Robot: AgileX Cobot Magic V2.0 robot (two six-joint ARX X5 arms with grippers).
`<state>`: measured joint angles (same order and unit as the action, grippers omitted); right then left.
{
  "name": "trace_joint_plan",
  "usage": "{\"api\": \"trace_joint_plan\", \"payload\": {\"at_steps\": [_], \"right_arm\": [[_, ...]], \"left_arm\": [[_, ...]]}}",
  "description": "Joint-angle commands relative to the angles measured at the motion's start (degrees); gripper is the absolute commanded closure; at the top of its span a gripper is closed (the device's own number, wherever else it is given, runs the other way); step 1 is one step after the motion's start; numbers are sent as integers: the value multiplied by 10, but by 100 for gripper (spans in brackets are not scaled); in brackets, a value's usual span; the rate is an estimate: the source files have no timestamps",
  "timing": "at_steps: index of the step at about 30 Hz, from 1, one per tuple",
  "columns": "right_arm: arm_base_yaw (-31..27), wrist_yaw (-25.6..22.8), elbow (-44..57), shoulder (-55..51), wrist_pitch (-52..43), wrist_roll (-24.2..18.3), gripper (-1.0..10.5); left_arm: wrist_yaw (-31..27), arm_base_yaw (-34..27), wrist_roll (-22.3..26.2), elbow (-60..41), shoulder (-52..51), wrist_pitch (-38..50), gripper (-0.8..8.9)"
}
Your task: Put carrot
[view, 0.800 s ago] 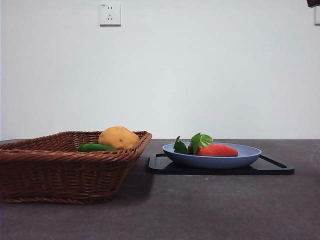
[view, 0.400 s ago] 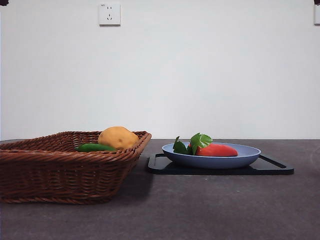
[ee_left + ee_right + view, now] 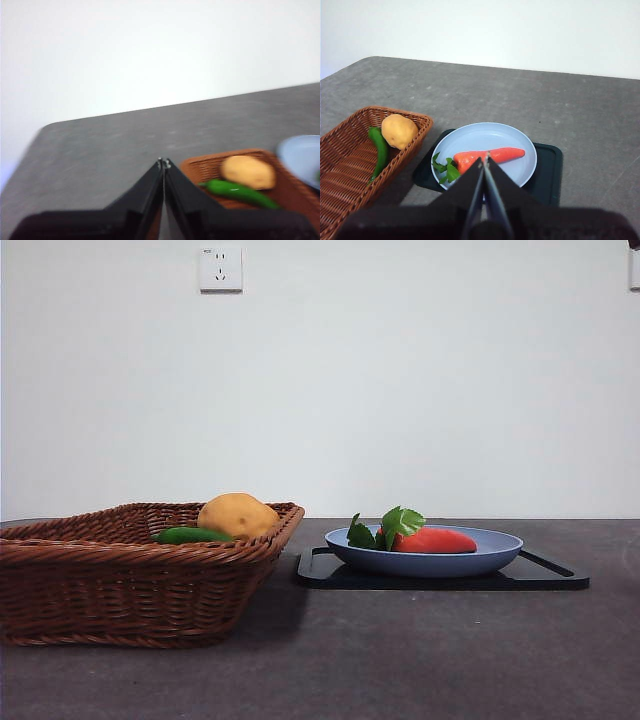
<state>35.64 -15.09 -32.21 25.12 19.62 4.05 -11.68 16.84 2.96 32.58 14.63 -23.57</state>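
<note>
A grey, faintly speckled table [image 3: 420, 660] stretches before a plain white wall carrying a white socket plate [image 3: 220, 268]. On it sits a wide basket [image 3: 120, 585] of brown woven wicker with flared sides, and just beside that a flat black tray [image 3: 545, 575] with rounded corners and cut-out handles. A shallow, smooth pale-blue plate [image 3: 480, 558] rests on the tray. The carrot [image 3: 432, 540], glossy red-orange and tapered, lies on its side in the plate, its broad green leaves pointing toward the basket. Inside the basket, a rounded yellow-orange potato [image 3: 237, 515] lies against a slim, curved dark green chili pepper [image 3: 190, 535] near the plate-side rim. The right gripper [image 3: 484, 161] hangs above the plate with its black jaws pressed together, holding nothing; the left gripper [image 3: 163, 163], jaws likewise together and empty, is raised near the basket.
</note>
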Motion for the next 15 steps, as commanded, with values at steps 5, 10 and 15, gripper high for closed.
{"api": "trace_joint_plan", "payload": {"at_steps": [5,10,15], "right_arm": [[4,-3,-4,1,-8,4,936],[4,-3,-4,1,-8,4,936],[4,-3,-4,1,-8,4,936]], "left_arm": [[17,-92,-2,-101,-56,49,805],[74,-129,-2,-196,-86,118,805],[94,-148,-4,-269,-110,153,805]]}}
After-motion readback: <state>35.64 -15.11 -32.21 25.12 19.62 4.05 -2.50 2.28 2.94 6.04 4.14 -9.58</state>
